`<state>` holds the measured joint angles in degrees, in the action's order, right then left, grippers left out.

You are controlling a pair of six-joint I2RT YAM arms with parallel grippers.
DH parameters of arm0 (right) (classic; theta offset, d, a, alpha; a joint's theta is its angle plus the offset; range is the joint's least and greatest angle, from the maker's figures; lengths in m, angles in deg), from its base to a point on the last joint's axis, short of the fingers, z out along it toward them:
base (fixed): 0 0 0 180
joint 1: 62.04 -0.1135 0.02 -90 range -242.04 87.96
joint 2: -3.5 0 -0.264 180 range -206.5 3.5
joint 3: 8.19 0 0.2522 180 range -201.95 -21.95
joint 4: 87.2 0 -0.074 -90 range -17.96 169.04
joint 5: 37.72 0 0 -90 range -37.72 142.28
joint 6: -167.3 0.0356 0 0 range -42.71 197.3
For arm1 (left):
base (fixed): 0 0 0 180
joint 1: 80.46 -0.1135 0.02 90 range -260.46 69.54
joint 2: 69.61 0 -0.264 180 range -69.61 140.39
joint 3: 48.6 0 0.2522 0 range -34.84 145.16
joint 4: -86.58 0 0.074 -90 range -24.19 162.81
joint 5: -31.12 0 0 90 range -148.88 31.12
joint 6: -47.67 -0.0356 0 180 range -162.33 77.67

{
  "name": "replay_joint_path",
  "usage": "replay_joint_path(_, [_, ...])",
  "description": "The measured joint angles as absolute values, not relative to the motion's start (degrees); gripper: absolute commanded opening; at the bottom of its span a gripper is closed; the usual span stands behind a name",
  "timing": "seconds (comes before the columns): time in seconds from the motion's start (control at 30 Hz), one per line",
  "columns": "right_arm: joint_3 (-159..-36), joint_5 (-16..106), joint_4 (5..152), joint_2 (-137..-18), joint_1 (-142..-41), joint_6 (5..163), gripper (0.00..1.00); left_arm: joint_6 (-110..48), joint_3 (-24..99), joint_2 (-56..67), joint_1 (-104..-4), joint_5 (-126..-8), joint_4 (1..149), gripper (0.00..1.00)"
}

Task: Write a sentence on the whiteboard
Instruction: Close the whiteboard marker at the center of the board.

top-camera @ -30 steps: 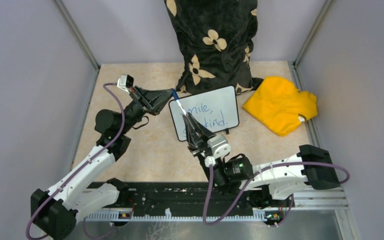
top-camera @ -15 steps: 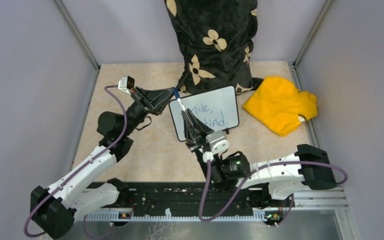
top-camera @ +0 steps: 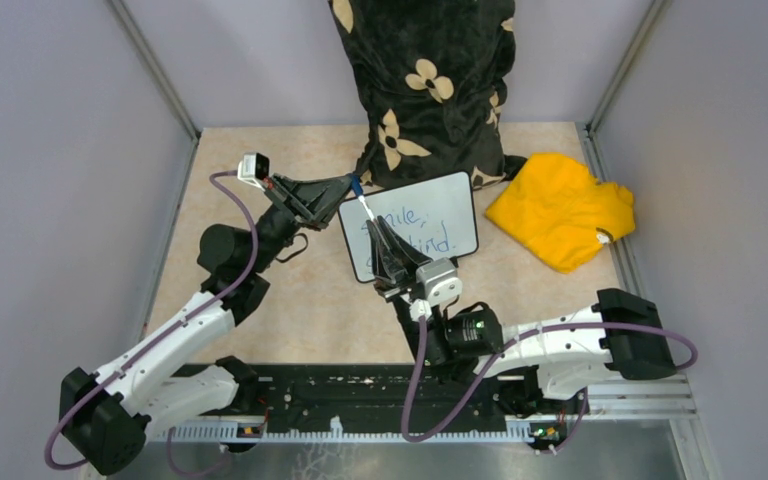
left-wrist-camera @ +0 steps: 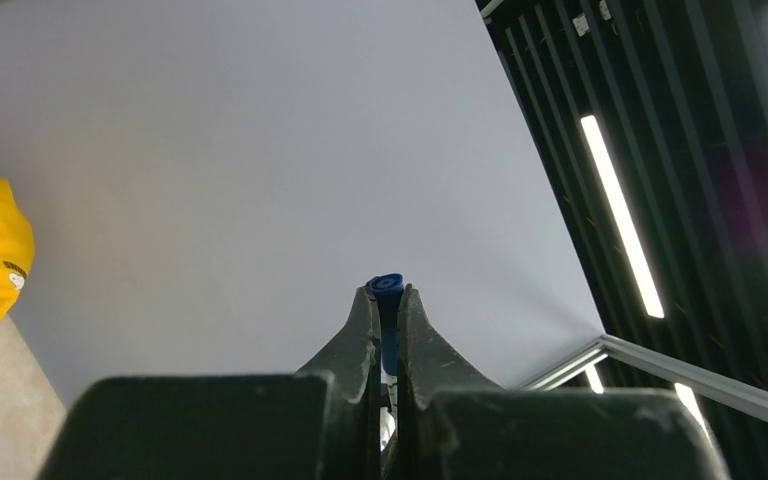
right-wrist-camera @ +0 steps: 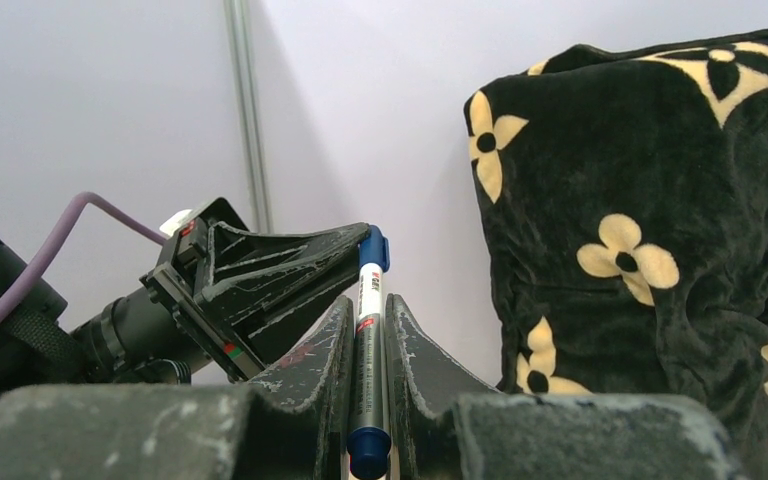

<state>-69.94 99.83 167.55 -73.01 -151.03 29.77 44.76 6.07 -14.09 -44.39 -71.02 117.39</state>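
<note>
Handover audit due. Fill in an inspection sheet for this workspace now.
Surface: beige table, no spills seen.
Job's things: whiteboard standing on it; blue sentence partly hidden by the right arm.
Clutter: yellow cloth right of the whiteboard; black flowered pillow behind it.
Grippers: left gripper shut on cap; right gripper shut on marker.
Cables: purple cables looping off both arms.
Surroundings: grey walls.

I find the flowered cushion (top-camera: 425, 90) just behind the whiteboard (top-camera: 455, 200), yellow cloth (top-camera: 560, 210) to its right, open surface (top-camera: 300, 300) nearside.
</note>
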Motion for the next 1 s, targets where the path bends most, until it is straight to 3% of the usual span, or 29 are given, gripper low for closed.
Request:
replay_joint_path(0.5, [-69.19,100.82,167.66,-72.73,-150.53,29.81,0.00,40.63,6.62,-13.08,-42.14,-68.68,116.98,0.00])
replay_joint_path(1.0, [-69.19,102.32,167.73,-72.73,-148.74,29.48,0.00,36.19,6.59,-11.00,-35.56,-56.70,118.05,0.00])
